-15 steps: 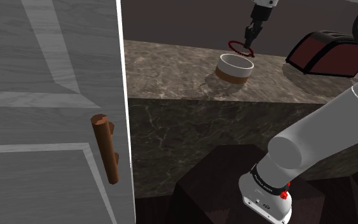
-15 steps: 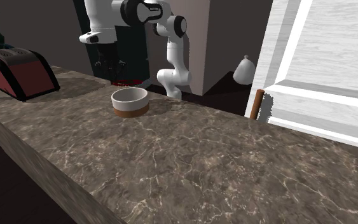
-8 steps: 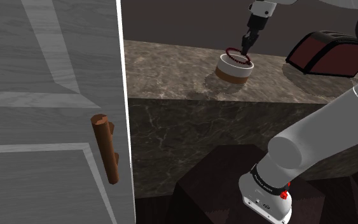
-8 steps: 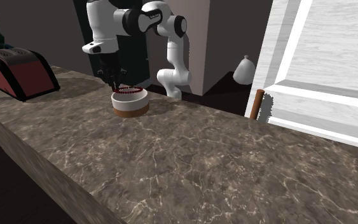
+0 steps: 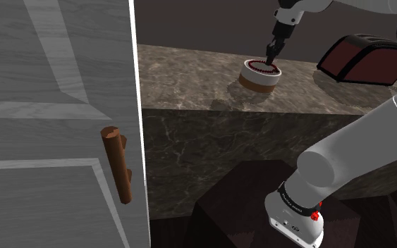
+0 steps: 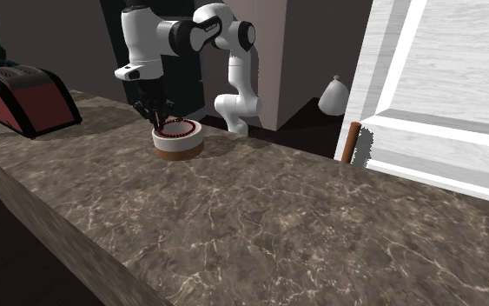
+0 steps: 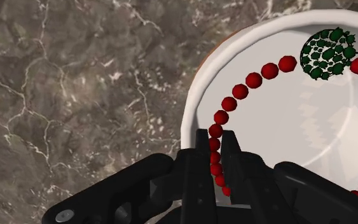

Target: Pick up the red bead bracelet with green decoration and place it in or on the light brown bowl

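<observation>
The end effector is closed on the red bracelet, which is already over the inside of the bowl on the bench. I judge only the release is left: opening the fingers and moving away.

open counter all around bowl; toaster well apart; door beyond counter's end.

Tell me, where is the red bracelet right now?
The red bracelet is inside the bowl on the stone counter, clasped at one side by the gripper. In the shoulder view the bowl stands upper middle, left of the dark red appliance.
</observation>
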Robot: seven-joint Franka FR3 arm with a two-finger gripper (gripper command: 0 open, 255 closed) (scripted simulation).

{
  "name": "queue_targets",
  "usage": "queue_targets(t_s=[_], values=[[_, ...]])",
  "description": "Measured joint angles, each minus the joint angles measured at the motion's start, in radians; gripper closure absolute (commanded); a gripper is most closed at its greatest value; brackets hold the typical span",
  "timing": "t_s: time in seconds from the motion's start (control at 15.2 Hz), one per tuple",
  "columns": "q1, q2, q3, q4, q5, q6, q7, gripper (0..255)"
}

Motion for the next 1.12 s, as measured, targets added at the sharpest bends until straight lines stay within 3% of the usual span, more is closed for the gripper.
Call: queue_targets(t_s=[0.13, 0.2, 0.59, 0.92, 1.12], values=[[0.000, -0.001, 0.000, -0.002, 0.000, 0.002, 0.000, 255], [0.000, -0.002, 0.000, -0.003, 0.000, 0.003, -0.001, 0], [0.000, 0.006, 0.000, -0.012, 0.001, 0.006, 0.000, 0], [0.003, 0.015, 0.003, 0.114, 0.004, -0.110, -0.003, 0], [0.003, 0.016, 0.003, 0.127, 0.005, -0.123, -0.003, 0]])
